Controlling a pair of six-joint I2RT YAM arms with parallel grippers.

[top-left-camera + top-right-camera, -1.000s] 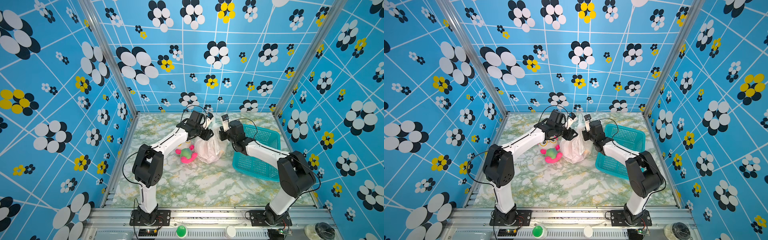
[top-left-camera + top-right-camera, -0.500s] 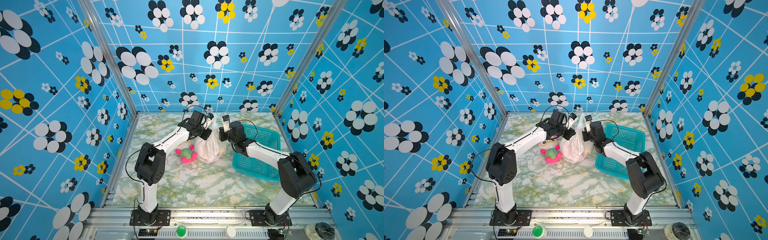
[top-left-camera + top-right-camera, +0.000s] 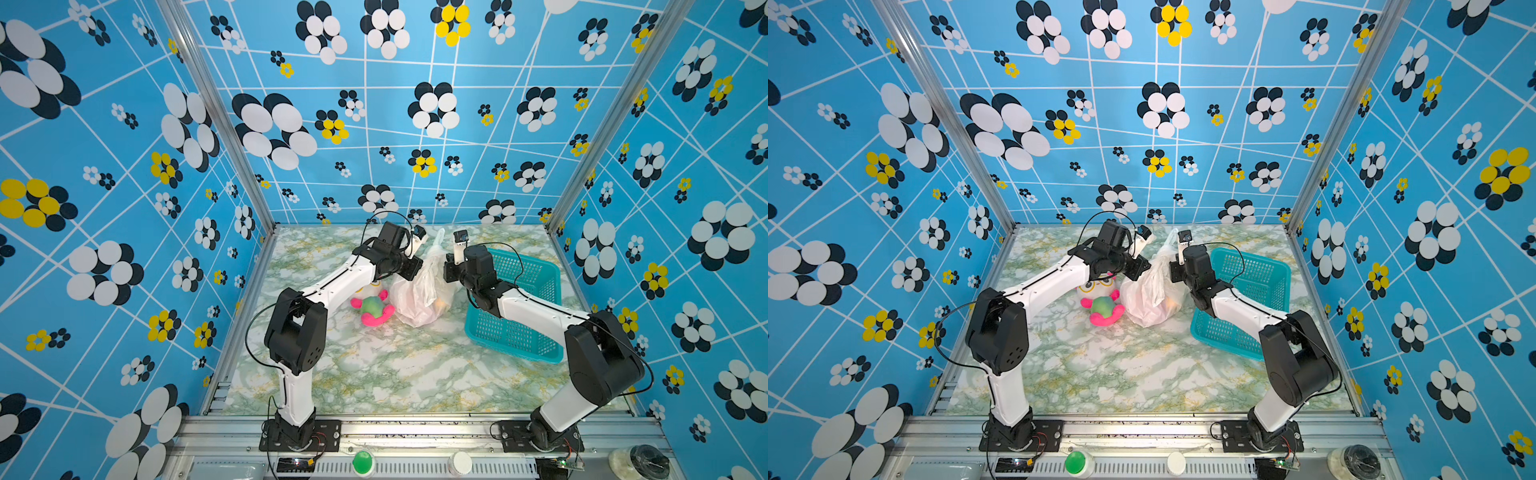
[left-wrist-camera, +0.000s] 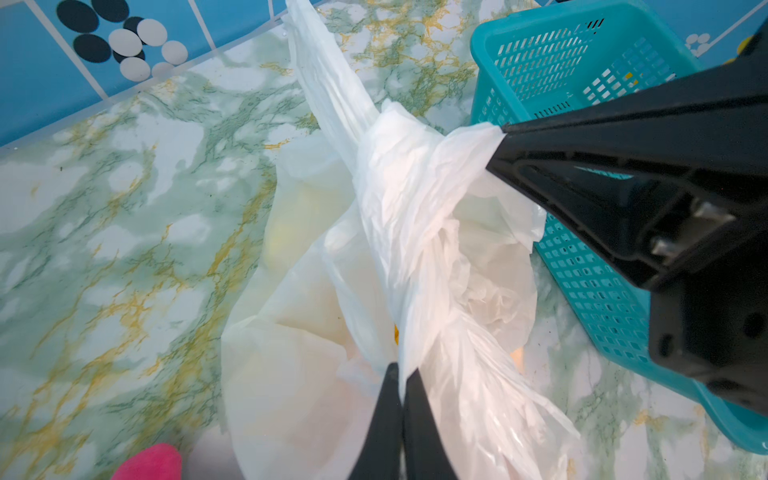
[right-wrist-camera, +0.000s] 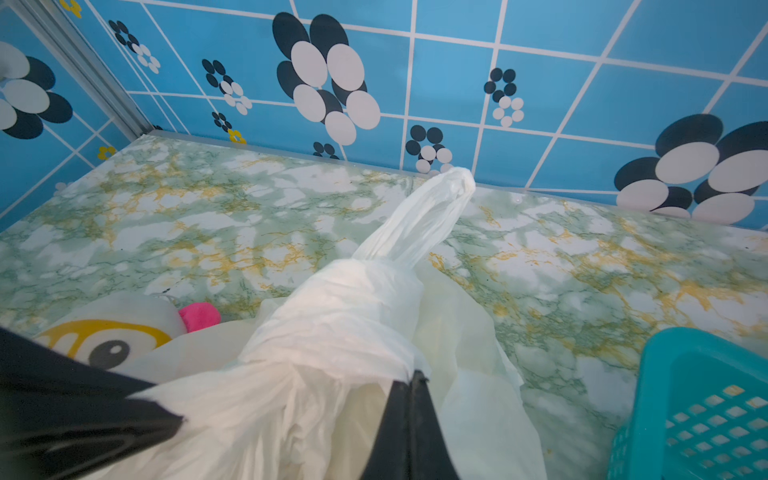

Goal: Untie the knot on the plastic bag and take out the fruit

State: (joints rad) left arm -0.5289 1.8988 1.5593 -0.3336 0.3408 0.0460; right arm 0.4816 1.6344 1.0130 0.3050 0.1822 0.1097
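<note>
The white plastic bag (image 3: 417, 297) (image 3: 1148, 297) sits mid-table, its neck drawn up between both arms. The knot (image 5: 345, 316) (image 4: 399, 166) is a tight twisted bundle, with one handle strip (image 5: 432, 208) sticking out past it. My left gripper (image 4: 401, 370) (image 3: 417, 267) is shut on a fold of the bag's strip just below the knot. From the opposite side my right gripper (image 5: 415, 376) (image 3: 447, 271) is shut on the plastic at the knot's edge. The fruit (image 3: 441, 306) (image 3: 1172, 306) shows only as faint orange and yellow through the bag.
A teal basket (image 3: 540, 274) (image 3: 1273, 270) stands right of the bag, under my right arm. A pink, green and white plush toy (image 3: 372, 309) (image 3: 1102, 306) lies against the bag's left side. The back wall is close behind the knot.
My left gripper has shut on the bag's strip. The right gripper has stayed shut on the plastic, and both arms have barely shifted.
</note>
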